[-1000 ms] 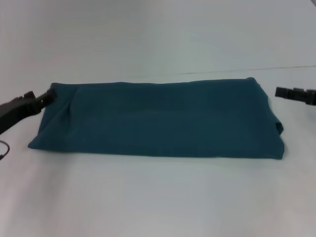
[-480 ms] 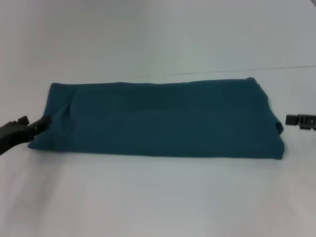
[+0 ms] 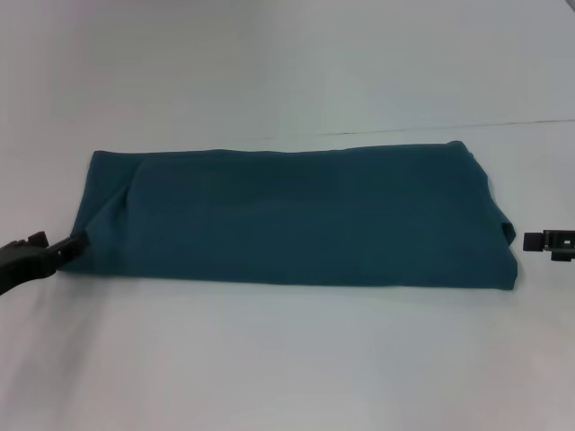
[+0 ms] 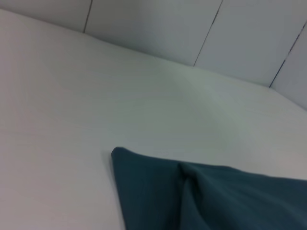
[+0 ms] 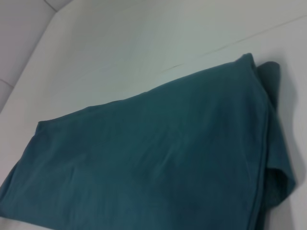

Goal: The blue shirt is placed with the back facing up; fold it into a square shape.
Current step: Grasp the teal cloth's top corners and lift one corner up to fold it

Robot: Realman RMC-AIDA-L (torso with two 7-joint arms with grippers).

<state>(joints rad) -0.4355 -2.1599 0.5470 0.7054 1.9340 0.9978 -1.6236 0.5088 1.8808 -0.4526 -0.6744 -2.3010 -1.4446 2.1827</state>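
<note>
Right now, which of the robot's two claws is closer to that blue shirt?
Left. The left gripper sits right at the near left corner of the blue shirt, hovering just above it. The right gripper hangs just off the shirt's right edge, with bare table between.

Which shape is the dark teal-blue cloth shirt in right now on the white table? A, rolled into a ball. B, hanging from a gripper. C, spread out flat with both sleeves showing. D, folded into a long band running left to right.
D: the dark teal-blue cloth shirt lies flat as a long folded band across the white table, no sleeves spread out.
</note>
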